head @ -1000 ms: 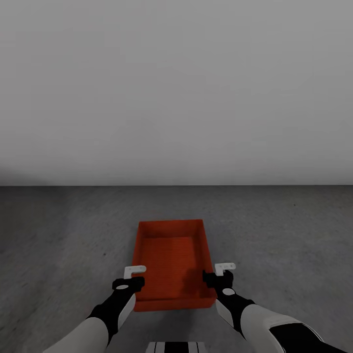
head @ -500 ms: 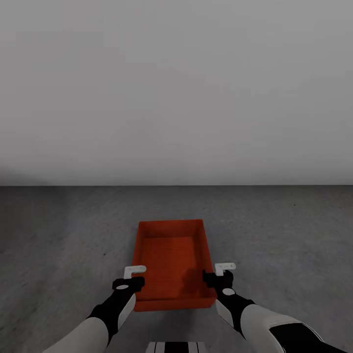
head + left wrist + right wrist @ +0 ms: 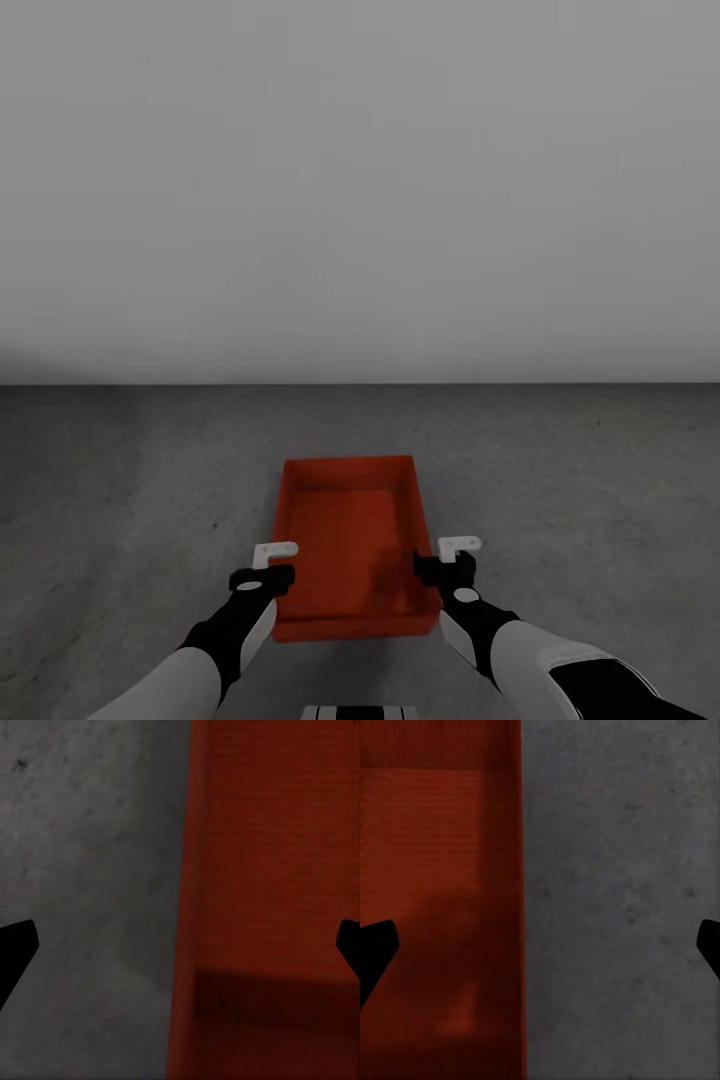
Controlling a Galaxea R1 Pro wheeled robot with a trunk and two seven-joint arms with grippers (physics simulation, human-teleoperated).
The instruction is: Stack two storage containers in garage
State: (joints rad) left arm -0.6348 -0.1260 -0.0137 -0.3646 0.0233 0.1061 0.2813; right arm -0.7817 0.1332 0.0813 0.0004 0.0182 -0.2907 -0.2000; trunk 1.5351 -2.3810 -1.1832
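A red-orange storage container (image 3: 350, 540) rests on the garage's dark grey concrete floor (image 3: 120, 480), straight ahead of me, long side pointing away. My left gripper (image 3: 268, 573) hangs open over its left wall near the front corner. In the left wrist view that gripper (image 3: 180, 945) straddles the wall, with container (image 3: 277, 870) on one side and floor (image 3: 90, 870) on the other. My right gripper (image 3: 447, 568) is open over the right wall. The right wrist view has this gripper (image 3: 540, 945) above the wall edge, between container (image 3: 435, 832) and floor (image 3: 622, 870). Neither gripper holds anything.
A plain white-grey wall (image 3: 360, 200) closes the room a short way beyond the container. Bare concrete spreads to both sides of the box.
The whole picture has shifted slightly downward, so the camera has moved. The container shows a little lower in the picture. Both grippers keep their places and stay open.
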